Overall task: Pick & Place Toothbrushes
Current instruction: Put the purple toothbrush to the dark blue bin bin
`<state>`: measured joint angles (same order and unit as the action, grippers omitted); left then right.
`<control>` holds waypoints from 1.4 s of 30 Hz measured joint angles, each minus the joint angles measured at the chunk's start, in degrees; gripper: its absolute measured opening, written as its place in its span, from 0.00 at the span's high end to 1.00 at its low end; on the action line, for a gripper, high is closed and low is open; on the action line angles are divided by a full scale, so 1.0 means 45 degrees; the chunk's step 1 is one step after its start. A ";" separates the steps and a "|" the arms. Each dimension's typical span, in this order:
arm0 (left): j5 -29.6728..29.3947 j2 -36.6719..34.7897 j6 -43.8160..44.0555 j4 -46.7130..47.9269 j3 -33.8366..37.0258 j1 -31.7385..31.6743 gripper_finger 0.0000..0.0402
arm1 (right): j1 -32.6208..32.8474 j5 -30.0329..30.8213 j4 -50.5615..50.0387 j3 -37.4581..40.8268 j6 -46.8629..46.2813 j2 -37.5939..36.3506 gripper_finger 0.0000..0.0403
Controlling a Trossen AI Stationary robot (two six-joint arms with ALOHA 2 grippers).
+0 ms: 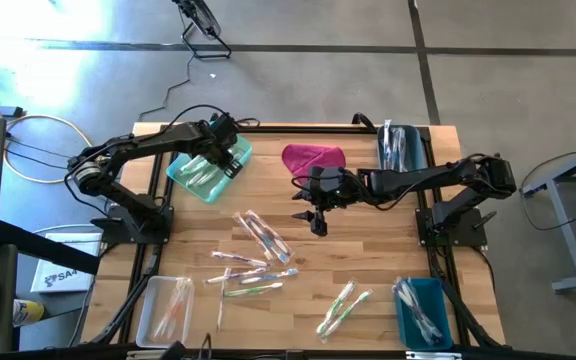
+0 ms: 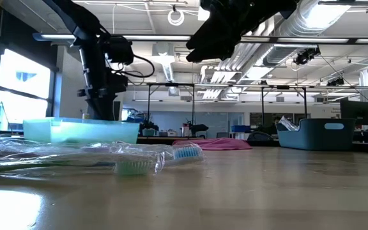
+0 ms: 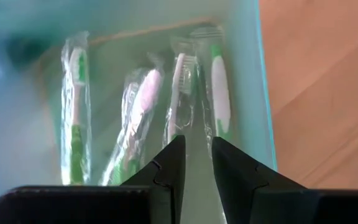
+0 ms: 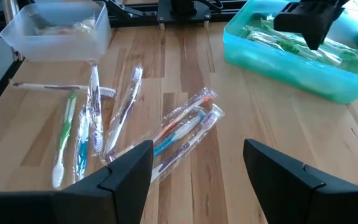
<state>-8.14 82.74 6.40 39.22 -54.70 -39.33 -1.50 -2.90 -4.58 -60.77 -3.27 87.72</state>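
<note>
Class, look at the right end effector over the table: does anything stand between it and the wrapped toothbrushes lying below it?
Nothing visible does. The right end effector, open, hangs above bare wood, and the loose toothbrushes lie just ahead on the table, uncovered. The magenta cloth sits behind it.

Two dark jointed arms, black cables.

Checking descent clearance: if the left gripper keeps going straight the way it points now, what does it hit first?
Left gripper points down into the teal bin. First contact is probably the wrapped toothbrushes lying on its floor, likely the pink-white one or the green one beside it; depth is hard to judge.
</note>
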 joint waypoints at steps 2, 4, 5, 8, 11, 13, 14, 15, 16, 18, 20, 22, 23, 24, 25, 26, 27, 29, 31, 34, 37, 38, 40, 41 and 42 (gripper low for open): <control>0.0000 -0.0004 -0.0445 -0.0010 0.0000 0.0130 0.81 | 0.0000 0.0000 0.0000 0.0000 0.0000 0.0000 0.40; 0.0016 -0.0028 -0.0636 -0.0004 0.0000 0.0314 0.81 | 0.0000 0.0000 0.0000 0.0000 0.0000 0.0000 0.40; 0.0022 -0.0090 -0.0694 0.0024 0.0005 0.0437 0.81 | 0.0000 0.0000 -0.0004 0.0005 0.0000 0.0000 0.40; -0.0124 -0.0294 -0.0744 -0.0023 0.0005 0.1137 0.81 | 0.0000 0.0003 -0.0019 0.0005 -0.0003 0.0000 0.40; -0.0699 -0.0559 -0.0806 -0.0074 0.0015 0.2042 0.81 | 0.0000 0.0004 -0.0025 0.0005 -0.0004 0.0000 0.40; -0.1364 -0.0800 -0.0804 -0.0098 0.0015 0.2599 0.81 | 0.0000 0.0000 -0.0060 0.0005 -0.0005 0.0000 0.40; -0.1693 -0.0934 -0.0804 -0.0078 0.0015 0.2839 0.81 | 0.0000 0.0000 -0.0090 0.0005 -0.0001 0.0000 0.40; -0.1926 -0.1082 -0.0801 -0.0053 0.0015 0.3064 0.81 | 0.0000 0.0000 -0.0133 0.0005 -0.0005 0.0000 0.40; -0.2103 -0.1242 -0.0788 -0.0033 0.0015 0.3284 0.81 | 0.0000 0.0000 -0.0201 0.0005 -0.0005 0.0000 0.40; -0.2278 -0.1558 -0.0732 0.0017 0.0015 0.3682 0.81 | 0.0000 0.0001 -0.0371 0.0005 -0.0031 0.0000 0.40; -0.2293 -0.1946 -0.0692 0.0076 0.0084 0.4053 0.81 | 0.0000 0.0000 -0.0518 0.0005 -0.0034 0.0000 0.40; -0.2311 -0.2507 -0.0606 -0.0203 0.0483 0.4457 0.81 | -0.0001 0.0004 -0.0601 0.0005 -0.0034 0.0000 0.40; -0.2312 -0.2821 -0.0557 -0.0304 0.0801 0.4647 0.81 | 0.0000 0.0000 -0.0607 0.0005 -0.0034 0.0000 0.40; -0.2312 -0.3138 -0.0425 -0.0467 0.1148 0.4869 0.81 | -0.0003 0.0000 -0.0600 0.0005 -0.0034 0.0000 0.40; -0.2319 -0.3483 -0.0287 -0.0708 0.1534 0.5117 0.81 | 0.0000 0.0000 -0.0597 0.0005 -0.0034 0.0000 0.40; -0.2322 -0.3874 -0.0097 -0.0918 0.1950 0.5386 0.81 | -0.0002 0.0000 -0.0597 0.0005 -0.0034 0.0000 0.40; -0.2321 -0.4252 0.0122 -0.1136 0.2380 0.5646 0.81 | 0.0000 0.0000 -0.0597 0.0005 -0.0034 0.0000 0.40; -0.2312 -0.5033 0.0581 -0.1699 0.3238 0.6277 0.81 | 0.0000 0.0000 -0.0597 0.0005 -0.0034 0.0000 0.40; -0.2293 -0.5782 0.0840 -0.2430 0.4065 0.6986 0.81 | 0.0000 0.0000 -0.0593 0.0005 -0.0034 0.0000 0.40; -0.2090 -0.6903 0.0877 -0.3552 0.5188 0.8084 0.81 | 0.0000 0.0002 -0.0578 0.0005 -0.0034 0.0000 0.40; -0.1601 -0.7846 0.0656 -0.4374 0.5964 0.9172 0.81 | -0.0004 0.0118 -0.0506 0.0005 -0.0034 0.0000 0.40; -0.1421 -0.8124 0.0631 -0.4436 0.6145 0.9503 0.81 | 0.0000 0.0210 -0.0465 0.0005 -0.0034 0.0000 0.40; -0.1087 -0.8537 0.0668 -0.4481 0.6300 1.0106 0.81 | -0.0004 0.0425 -0.0461 0.0005 -0.0034 0.0000 0.40; -0.0887 -0.8706 0.0746 -0.4361 0.6324 1.0342 0.81 | -0.0005 0.0488 -0.0457 0.0005 -0.0030 0.0000 0.40; -0.0798 -0.8815 0.0841 -0.4270 0.6324 1.0561 0.81 | -0.0005 0.0593 -0.0459 0.0005 -0.0024 0.0000 0.40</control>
<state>-11.73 43.07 10.19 20.00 -26.24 8.20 -1.52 -0.23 -6.65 -60.75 -3.38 87.72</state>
